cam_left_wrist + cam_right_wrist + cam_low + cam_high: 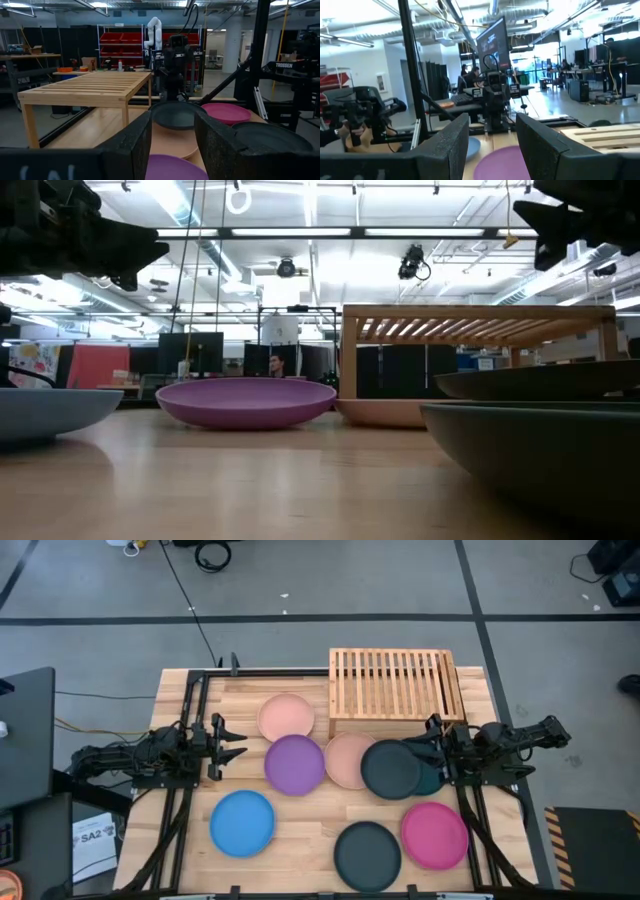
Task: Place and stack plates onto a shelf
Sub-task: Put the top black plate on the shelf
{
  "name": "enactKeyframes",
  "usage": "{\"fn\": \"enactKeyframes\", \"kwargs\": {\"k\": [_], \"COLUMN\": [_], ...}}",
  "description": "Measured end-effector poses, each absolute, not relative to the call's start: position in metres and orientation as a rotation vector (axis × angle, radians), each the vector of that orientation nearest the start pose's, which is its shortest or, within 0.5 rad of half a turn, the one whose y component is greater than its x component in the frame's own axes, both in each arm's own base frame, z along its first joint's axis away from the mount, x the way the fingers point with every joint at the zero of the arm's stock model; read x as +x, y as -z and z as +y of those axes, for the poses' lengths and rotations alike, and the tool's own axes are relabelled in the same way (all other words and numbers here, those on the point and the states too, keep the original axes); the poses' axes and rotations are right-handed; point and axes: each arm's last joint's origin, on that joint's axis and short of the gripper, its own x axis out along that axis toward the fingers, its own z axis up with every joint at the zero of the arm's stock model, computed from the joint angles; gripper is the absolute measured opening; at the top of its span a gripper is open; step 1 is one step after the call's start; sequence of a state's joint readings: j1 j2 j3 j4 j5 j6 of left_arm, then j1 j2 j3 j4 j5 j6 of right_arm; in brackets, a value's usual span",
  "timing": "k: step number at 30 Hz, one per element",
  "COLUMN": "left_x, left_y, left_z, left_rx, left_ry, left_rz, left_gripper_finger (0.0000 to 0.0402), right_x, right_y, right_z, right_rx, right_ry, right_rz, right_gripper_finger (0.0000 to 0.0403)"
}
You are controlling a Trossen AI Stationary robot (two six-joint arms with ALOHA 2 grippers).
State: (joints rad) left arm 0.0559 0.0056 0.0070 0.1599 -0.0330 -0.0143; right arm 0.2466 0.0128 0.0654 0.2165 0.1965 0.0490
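Nearest the lower edge of the overhead frame, three plates lie on the plank table (300, 840): a blue plate (242, 823) at lower left, a black plate (367, 855) at lower centre and a magenta plate (435, 835) just to its right, the last two nearly touching. Above them, across the middle of the frame, runs a second row. A purple plate (295, 764) sits at centre, beside a peach plate (347, 760) whose right side is covered by a dark plate (390, 769). A dark teal plate (431, 778) peeks out from beneath that dark one, at its right edge. Another peach plate (286, 717) lies above and slightly left of the purple one.

At middle left, the left gripper (229, 743) hangs over bare wood, well apart from the purple plate, its fingers spread and holding nothing. At middle right, the right gripper (432, 745) hangs by the upper right rim of the dark plate, fingers likewise spread and empty. Both wrist views show a clear gap between each arm's own dark fingers.

Farthest back, at upper centre-right of the overhead frame, stands the shelf (396, 685), a light-wood slatted rack with no plate on it. From table height its top runs across the right half of the frame, above the plates, which lie low on the table.
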Motion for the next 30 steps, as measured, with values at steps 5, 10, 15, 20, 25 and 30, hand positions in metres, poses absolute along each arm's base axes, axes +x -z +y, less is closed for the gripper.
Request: {"fn": "enactKeyframes", "kwargs": {"k": [5, 10, 15, 20, 25, 30], "left_x": [0.096, 0.096, 0.096, 0.096, 0.096, 0.096], "left_y": [-0.181, -0.181, -0.181, -0.181, -0.181, -0.181], "left_z": [0.006, 0.006, 0.006, 0.006, 0.006, 0.006], "left_rx": [-0.012, -0.012, -0.012, -0.013, -0.013, -0.013], "left_ry": [-0.087, -0.087, -0.087, -0.087, -0.088, -0.087], "left_rz": [-0.162, -0.162, -0.162, -0.161, -0.162, -0.161], "left_gripper_finger": [0.0155, 0.0155, 0.0155, 0.0155, 0.0155, 0.0155], "right_x": [0.089, 0.091, 0.1, 0.119, 0.144, 0.167], "right_y": [-0.209, -0.227, -0.254, -0.283, -0.312, -0.333], "right_z": [0.017, 0.02, 0.025, 0.034, 0.051, 0.072], "right_rx": [0.115, 0.11, 0.053, -0.001, -0.037, -0.086], "right_ry": [-0.078, -0.111, -0.127, -0.159, -0.215, -0.278], "right_rz": [-0.297, -0.302, -0.25, -0.117, 0.028, 0.194], "right_gripper_finger": [0.017, 0.017, 0.017, 0.017, 0.017, 0.017]}}
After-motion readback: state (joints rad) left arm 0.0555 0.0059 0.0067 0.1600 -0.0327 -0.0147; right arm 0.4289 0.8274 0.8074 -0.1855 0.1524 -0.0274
